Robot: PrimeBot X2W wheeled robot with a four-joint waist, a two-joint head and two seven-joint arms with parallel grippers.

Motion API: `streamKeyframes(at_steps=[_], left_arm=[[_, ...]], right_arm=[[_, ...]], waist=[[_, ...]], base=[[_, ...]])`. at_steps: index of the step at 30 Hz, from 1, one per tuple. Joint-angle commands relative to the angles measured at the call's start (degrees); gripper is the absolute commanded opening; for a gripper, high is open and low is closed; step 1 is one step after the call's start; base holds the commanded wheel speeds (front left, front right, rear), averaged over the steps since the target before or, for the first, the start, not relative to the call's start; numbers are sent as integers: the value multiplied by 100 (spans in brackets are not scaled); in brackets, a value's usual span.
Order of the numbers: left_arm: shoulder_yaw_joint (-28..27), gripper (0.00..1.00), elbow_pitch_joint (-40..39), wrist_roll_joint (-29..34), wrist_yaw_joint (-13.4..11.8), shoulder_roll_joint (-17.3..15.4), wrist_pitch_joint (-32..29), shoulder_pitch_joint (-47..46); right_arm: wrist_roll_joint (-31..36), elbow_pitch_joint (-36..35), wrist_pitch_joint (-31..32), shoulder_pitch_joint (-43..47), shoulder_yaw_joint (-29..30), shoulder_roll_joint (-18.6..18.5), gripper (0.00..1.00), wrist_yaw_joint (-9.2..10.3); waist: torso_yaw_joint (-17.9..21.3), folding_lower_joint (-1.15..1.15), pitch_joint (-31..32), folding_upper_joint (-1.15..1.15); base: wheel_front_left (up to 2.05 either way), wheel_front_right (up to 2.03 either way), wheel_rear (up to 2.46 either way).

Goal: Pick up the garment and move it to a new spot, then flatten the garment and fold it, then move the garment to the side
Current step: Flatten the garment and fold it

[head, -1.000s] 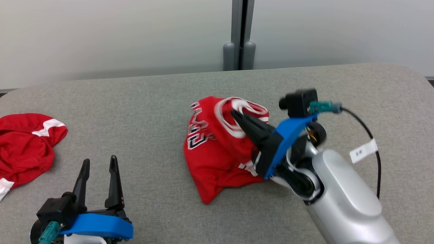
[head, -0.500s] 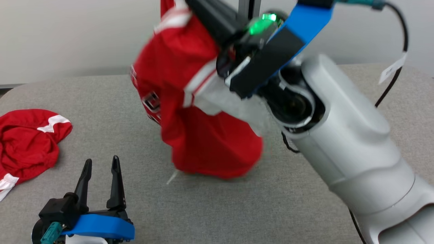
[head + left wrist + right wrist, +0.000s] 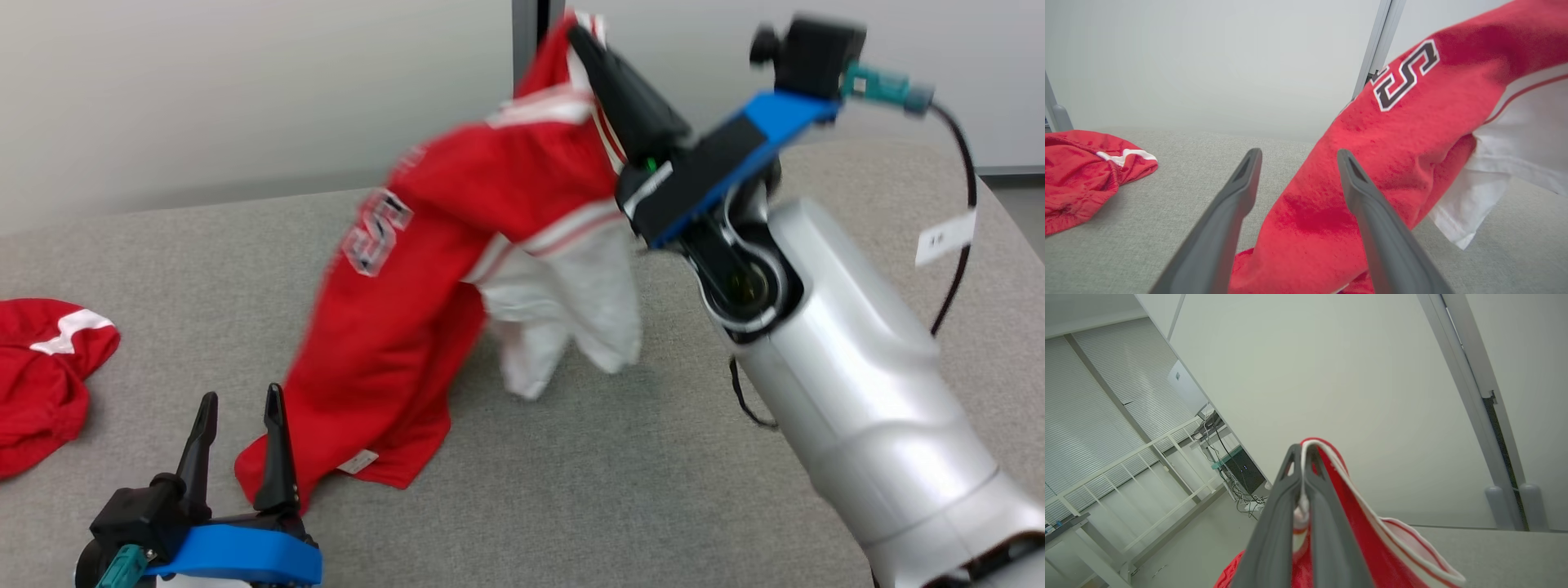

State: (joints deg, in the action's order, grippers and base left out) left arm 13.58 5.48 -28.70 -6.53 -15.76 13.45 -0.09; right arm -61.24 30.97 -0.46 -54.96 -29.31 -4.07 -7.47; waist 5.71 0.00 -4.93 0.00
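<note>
Head view: right end effector (image 3: 581, 37) is clamping, fingers pressed together, on the white-trimmed edge of the red garment (image 3: 424, 310) & is holding it up well above the table (image 3: 612, 506), over the table's far-middle part. Garment is hanging slantwise from that grip down toward the table's near-left area. Its lowest red hem, w/ a small white label, is lying on the table surface, while a white inner panel is dangling over the table's middle; can't tell if that panel is touching. Blurred lettering is showing on the red cloth. Left end effector (image 3: 241, 398) is hovering at the table's near-left edge w/ fingers standing apart & gripping nothing. Garment hem is lying just beyond its right-hand finger; contact can't be told. Second red garment (image 3: 41, 384), crumpled w/ a white stripe, is resting at the table's left edge. Left wrist view: left end effector (image 3: 1299, 153) is pointing along the table (image 3: 1147, 237), garment (image 3: 1392, 143) is draping down past its spread fingers, second red garment (image 3: 1081, 171) is lying on the table's left side. Right wrist view: right end effector (image 3: 1300, 451) is pinching the garment (image 3: 1355, 522) trim between closed fingers, high over the table (image 3: 1515, 547).
</note>
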Motion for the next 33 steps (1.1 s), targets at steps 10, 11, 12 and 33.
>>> streamKeyframes(at_steps=[10, 11, 12, 33], left_arm=[[-71, 100, -9, -13, -4, -68, 60, -146], [-82, 100, -20, -17, -7, -80, 62, -152], [-85, 100, -24, -17, -8, -90, 64, -158], [169, 100, -94, 172, 153, -150, -32, -1039]], right_arm=[[889, -433, 472, 1617, 875, -221, 0, -6], [987, -617, 566, 1732, 965, -216, 0, -7], [1094, -830, 673, 1857, 1064, -204, 0, -9], [2745, -753, 1568, 1896, 4047, -10, 0, -9]], waist=[[183, 0, -172, 0], [194, 0, -193, 0], [199, 0, -209, 0], [-473, 0, -1259, 0]], base=[[0, 0, 0], [0, 0, 0], [0, 0, 0], [0, 0, 0]])
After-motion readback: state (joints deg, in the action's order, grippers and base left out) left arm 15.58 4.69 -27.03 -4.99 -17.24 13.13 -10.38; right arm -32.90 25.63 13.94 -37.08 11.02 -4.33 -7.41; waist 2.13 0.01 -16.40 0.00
